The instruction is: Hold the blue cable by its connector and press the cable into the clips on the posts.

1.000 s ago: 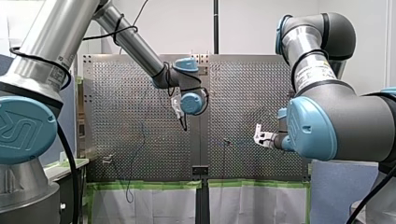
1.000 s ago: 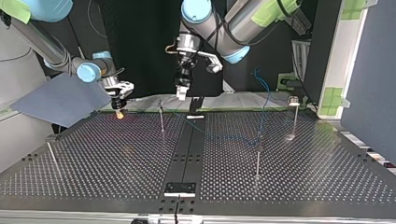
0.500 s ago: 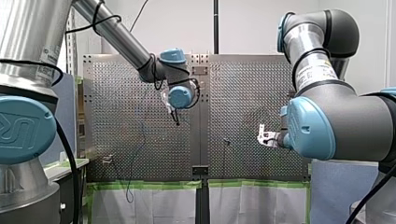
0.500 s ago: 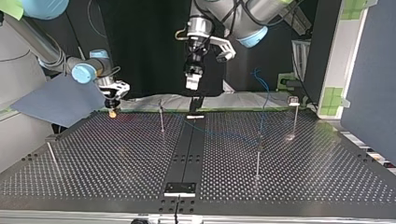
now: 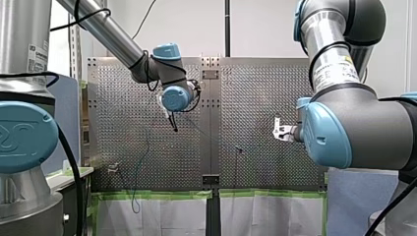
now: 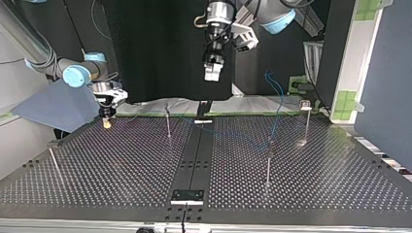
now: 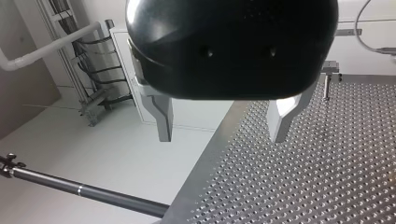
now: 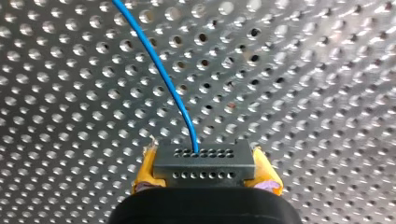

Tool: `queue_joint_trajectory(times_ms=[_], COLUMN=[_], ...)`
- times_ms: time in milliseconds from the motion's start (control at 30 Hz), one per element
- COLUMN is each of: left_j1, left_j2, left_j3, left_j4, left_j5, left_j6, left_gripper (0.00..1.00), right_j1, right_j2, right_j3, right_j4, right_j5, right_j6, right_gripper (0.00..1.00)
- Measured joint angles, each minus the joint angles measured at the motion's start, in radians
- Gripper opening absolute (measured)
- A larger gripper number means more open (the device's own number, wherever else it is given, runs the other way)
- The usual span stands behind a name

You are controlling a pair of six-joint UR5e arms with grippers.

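In the right wrist view my right gripper [image 8: 204, 152] is shut on the black connector [image 8: 204, 169], gripped between yellow pads [image 8: 145, 171]. The blue cable [image 8: 161, 70] runs from the connector out over the perforated plate. At the top view's left my right gripper [image 6: 107, 115] hangs just above the table's far edge. The blue cable [image 6: 275, 99] rises near the post [image 6: 268, 162] at the right. My left gripper [image 6: 212, 73] hangs high above the middle, open and holding nothing. Its metal fingers [image 7: 162, 116] stand wide apart with the table behind only one of them.
Thin posts stand on the perforated table [image 6: 121, 165]: one near the middle [image 6: 168, 121], one at the far right [image 6: 306, 119], one at the left edge [image 6: 53, 162]. A black strip [image 6: 194, 160] runs down the centre. A black pole [image 7: 84, 191] lies off the table.
My left gripper has risen and moved towards the top view's right, away from the table. My right gripper has carried the connector towards the top view's left.
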Motion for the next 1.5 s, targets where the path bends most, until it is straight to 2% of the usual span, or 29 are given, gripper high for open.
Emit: queue_joint_trajectory(times_ms=[367, 733, 1500], left_j1=[-0.005, -0.003, -0.001], left_j2=[0.025, 0.025, 0.024], left_j3=[-0.100, -0.190, -0.201], left_j4=[0.014, 0.015, 0.017], left_j5=[-0.004, -0.004, -0.004], left_j6=[-0.004, 0.014, 0.016], left_gripper=[1.00, 1.00, 1.00], right_j1=[-0.009, -0.005, -0.003], right_j2=[-0.085, -0.093, -0.094], right_j3=[0.037, 0.042, 0.042], right_j4=[-0.008, -0.025, -0.027], right_j5=[0.008, 0.005, 0.003], right_j6=[0.004, 0.006, 0.006], right_gripper=[0.00, 0.00, 0.00])
